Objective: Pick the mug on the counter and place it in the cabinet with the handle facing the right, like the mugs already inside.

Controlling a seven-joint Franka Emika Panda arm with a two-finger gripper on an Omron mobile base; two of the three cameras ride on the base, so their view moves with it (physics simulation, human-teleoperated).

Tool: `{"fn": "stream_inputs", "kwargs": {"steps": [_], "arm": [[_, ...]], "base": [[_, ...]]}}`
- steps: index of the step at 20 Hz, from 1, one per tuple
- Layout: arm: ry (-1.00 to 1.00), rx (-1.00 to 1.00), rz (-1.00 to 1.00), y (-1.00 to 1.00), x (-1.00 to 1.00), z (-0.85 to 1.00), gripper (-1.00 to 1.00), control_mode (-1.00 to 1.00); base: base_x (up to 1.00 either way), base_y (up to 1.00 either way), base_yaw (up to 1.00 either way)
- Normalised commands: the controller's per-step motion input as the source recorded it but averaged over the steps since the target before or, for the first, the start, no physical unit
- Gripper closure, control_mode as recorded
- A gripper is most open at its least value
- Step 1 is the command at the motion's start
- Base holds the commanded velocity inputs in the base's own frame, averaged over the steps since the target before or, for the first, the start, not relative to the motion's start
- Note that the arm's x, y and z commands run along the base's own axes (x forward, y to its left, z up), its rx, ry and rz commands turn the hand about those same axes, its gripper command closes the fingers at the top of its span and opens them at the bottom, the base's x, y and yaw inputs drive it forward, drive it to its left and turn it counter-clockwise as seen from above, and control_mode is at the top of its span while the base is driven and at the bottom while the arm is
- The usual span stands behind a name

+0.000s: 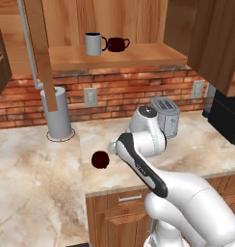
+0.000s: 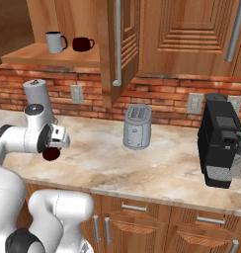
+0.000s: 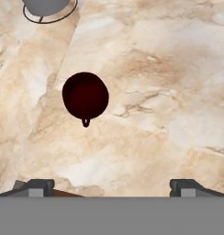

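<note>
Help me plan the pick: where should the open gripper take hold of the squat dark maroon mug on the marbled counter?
Come from above, I'd judge: the squat dark maroon mug stands upright. Clamp across the round body, beside the small loop handle, leaving that clear.

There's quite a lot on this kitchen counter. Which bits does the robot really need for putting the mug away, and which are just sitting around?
Needed:
- maroon mug on the counter
- its handle
- cabinet shelf
- two mugs already inside
- gripper, open above the mug

Just sitting around:
- toaster
- coffee machine
- paper towel roll
</note>
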Motion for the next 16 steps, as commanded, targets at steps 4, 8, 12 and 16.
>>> {"fn": "stream_inputs", "kwargs": {"steps": [4, 8, 12, 16], "arm": [[0.00, 0.00, 0.03, 0.21, 0.00, -0.30, -1.00, -1.00], [0.00, 0.00, 0.02, 0.19, 0.00, -0.24, -1.00, -1.00], [0.00, 0.00, 0.00, 0.20, 0.01, -0.22, -1.00, -1.00], [0.00, 0.00, 0.00, 0.22, 0.07, -0.23, -1.00, -1.00]], "base": [[0.00, 0.00, 0.00], [0.00, 0.00, 0.00], [0.00, 0.00, 0.00], [0.00, 0.00, 0.00]]}}
